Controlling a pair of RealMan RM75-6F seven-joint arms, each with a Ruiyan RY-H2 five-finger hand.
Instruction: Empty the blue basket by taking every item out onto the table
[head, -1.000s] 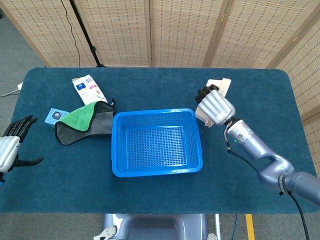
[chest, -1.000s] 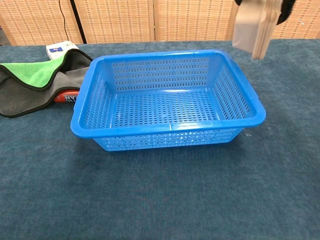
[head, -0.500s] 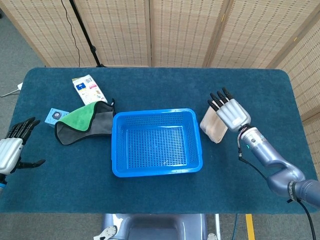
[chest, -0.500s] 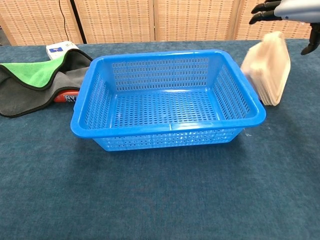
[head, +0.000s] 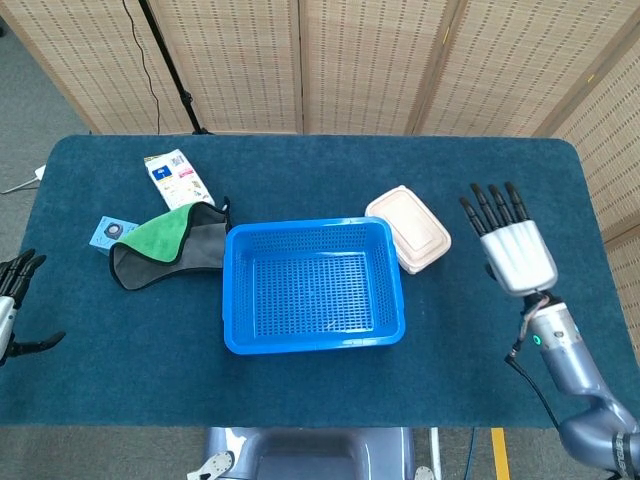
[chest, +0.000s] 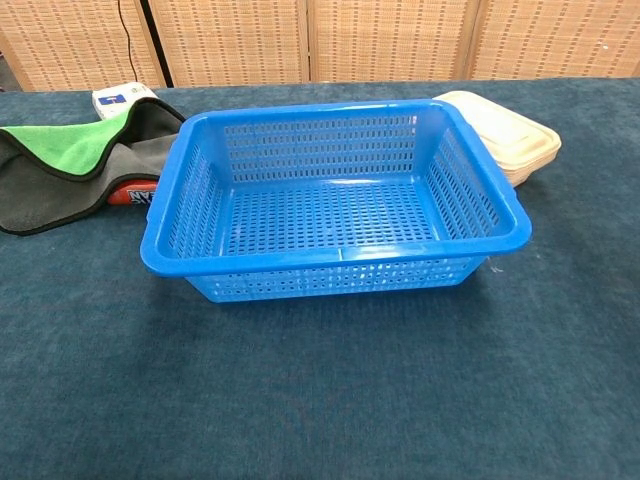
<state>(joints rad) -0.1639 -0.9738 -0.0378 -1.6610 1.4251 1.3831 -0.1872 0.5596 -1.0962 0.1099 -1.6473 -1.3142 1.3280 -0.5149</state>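
Basket (head: 314, 285) sits mid-table, nothing in it that I can see; box (head: 408, 228) lies flat against its far right corner. Both hands hold nothing: right hand (head: 516, 250) fingers spread, left hand (head: 12, 300) at the left edge. Box looks light, stiff, slick; I'd grip across its short sides.

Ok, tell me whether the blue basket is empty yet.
Empty: the blue basket shows only bare mesh floor in both views.

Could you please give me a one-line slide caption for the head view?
Empty blue basket, beige container beside it, right hand open and clear.
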